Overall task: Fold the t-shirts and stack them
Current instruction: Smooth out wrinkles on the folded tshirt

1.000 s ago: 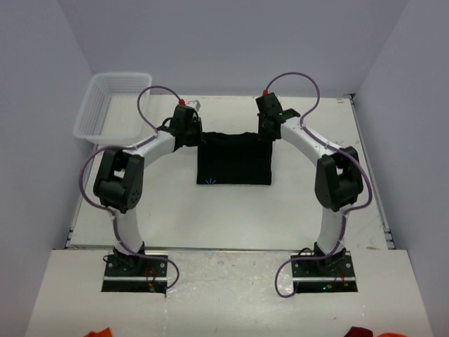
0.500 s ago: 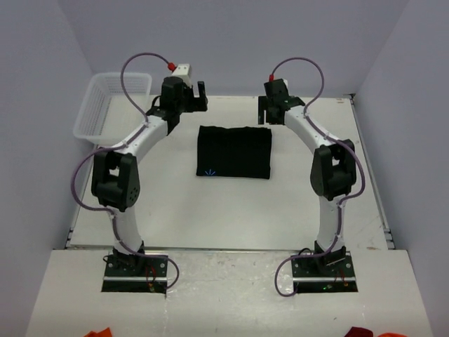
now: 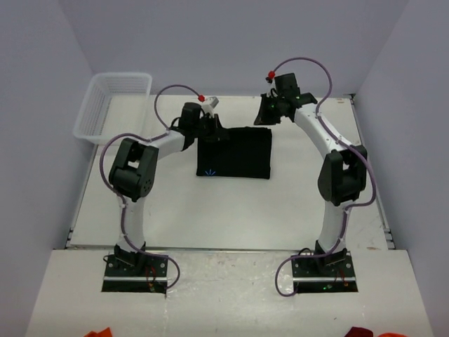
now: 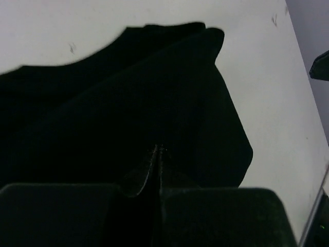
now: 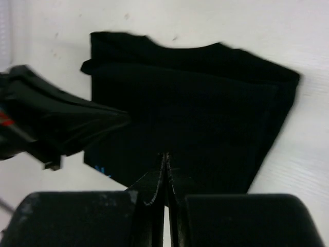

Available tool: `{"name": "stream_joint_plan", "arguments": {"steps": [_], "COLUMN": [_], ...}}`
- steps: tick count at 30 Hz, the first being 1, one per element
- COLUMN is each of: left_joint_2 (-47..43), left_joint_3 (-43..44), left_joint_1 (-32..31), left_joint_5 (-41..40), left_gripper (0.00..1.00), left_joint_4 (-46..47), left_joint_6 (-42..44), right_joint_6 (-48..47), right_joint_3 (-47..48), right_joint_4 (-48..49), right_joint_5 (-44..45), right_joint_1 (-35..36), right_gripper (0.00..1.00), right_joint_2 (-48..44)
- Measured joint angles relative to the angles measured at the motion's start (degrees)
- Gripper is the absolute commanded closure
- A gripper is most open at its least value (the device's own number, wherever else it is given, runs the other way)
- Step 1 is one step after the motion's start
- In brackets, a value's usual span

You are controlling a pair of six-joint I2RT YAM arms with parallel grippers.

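Observation:
One black t-shirt (image 3: 235,154) lies folded into a rectangle at the middle of the white table. It also shows in the left wrist view (image 4: 128,98) and in the right wrist view (image 5: 195,98). My left gripper (image 3: 215,131) is low at the shirt's far left corner. Its jaws are shut in the left wrist view (image 4: 158,149), and I see no cloth between them. My right gripper (image 3: 264,116) hovers above the shirt's far right corner. Its jaws are shut and empty (image 5: 165,156). No other t-shirt is in view.
A white mesh basket (image 3: 112,102) stands at the far left corner of the table (image 3: 231,210). Grey walls close in the back and both sides. A small blue mark (image 3: 209,173) sits at the shirt's near left corner.
My left gripper has moved from the far edge to above the shirt's far left corner. My right gripper has shifted slightly. The shirt has lain flat and released since half a second ago.

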Motion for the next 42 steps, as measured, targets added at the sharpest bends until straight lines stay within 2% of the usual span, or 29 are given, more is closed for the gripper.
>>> {"name": "stream_joint_plan", "arguments": {"steps": [4, 10, 13, 25, 37, 42], "left_joint_2": [7.0, 13.1, 16.2, 30.6, 38.9, 40.5], "left_joint_3": [0.7, 8.0, 12.6, 24.0, 38.6, 40.1], "left_joint_1": [0.0, 0.4, 0.5, 3.5, 7.1, 10.1], "left_joint_5": [7.6, 15.0, 16.9, 20.2, 20.8, 21.1], "left_gripper": [1.00, 1.00, 1.00, 1.00, 1.00, 1.00], "left_joint_4": [2.1, 5.4, 7.8, 9.6, 8.5, 8.5], "left_joint_6": [-3.5, -6.3, -7.5, -16.4, -21.0, -21.2], "right_joint_6": [2.1, 6.3, 8.2, 12.2, 14.7, 14.9], "right_joint_3": [3.5, -8.7, -11.3, -16.0, -19.0, -21.1], "right_joint_4": [-0.9, 3.0, 3.9, 3.5, 4.6, 5.3], "right_joint_5": [-13.4, -27.9, -30.3, -19.0, -11.5, -11.5], "right_joint_1": [-0.5, -0.4, -0.3, 0.0, 2.8, 2.9], "right_gripper": [1.00, 1.00, 1.00, 1.00, 1.00, 1.00], "right_joint_2": [8.3, 11.9, 12.4, 12.2, 8.8, 7.6]}}
